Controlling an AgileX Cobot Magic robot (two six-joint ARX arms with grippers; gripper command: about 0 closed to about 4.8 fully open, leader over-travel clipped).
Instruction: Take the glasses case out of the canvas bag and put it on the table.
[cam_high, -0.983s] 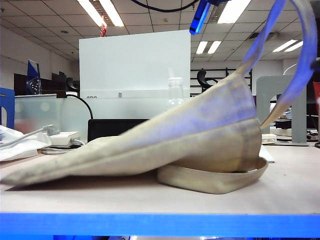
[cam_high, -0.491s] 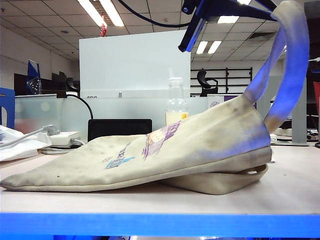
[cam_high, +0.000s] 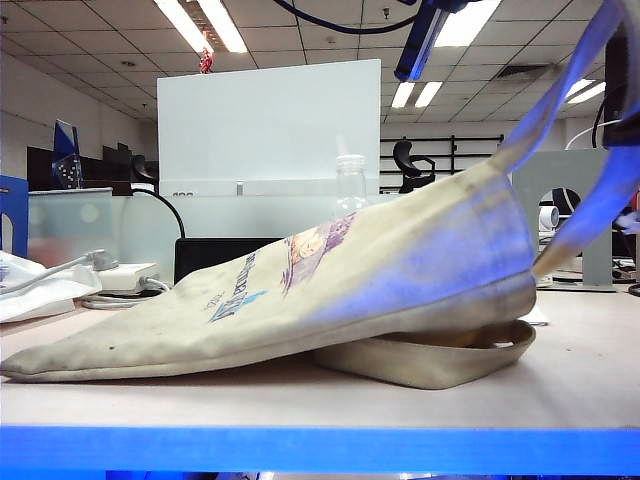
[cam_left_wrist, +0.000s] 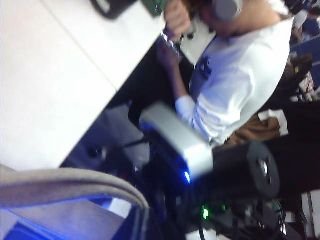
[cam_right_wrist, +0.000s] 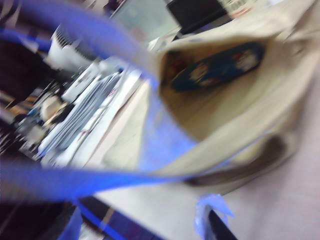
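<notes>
The canvas bag (cam_high: 380, 280) lies on the table (cam_high: 300, 405), its mouth end pulled up at the right by a long strap (cam_high: 590, 60) that runs off the top right corner. In the left wrist view my left gripper (cam_left_wrist: 145, 220) is shut on that strap (cam_left_wrist: 75, 182). My right gripper (cam_right_wrist: 140, 220) hovers open beside the bag's mouth (cam_right_wrist: 225, 115), with nothing between its blue-taped fingers (cam_right_wrist: 212, 217). Inside the bag lies the blue glasses case (cam_right_wrist: 217, 67) with white and red figures. From the exterior view the case is hidden. A blue-and-black gripper part (cam_high: 430, 30) shows at the top edge.
Behind the bag stand a clear bottle (cam_high: 350, 185), a black box (cam_high: 215, 255) and a white adapter with cables (cam_high: 120, 275). A stack of papers (cam_right_wrist: 90, 115) lies beyond the bag's mouth. A person in a white shirt (cam_left_wrist: 240, 80) sits off the table.
The bag's raised side sank, then came back up, and it has turned so its print faces the exterior camera. The strap has swung towards the right edge.
</notes>
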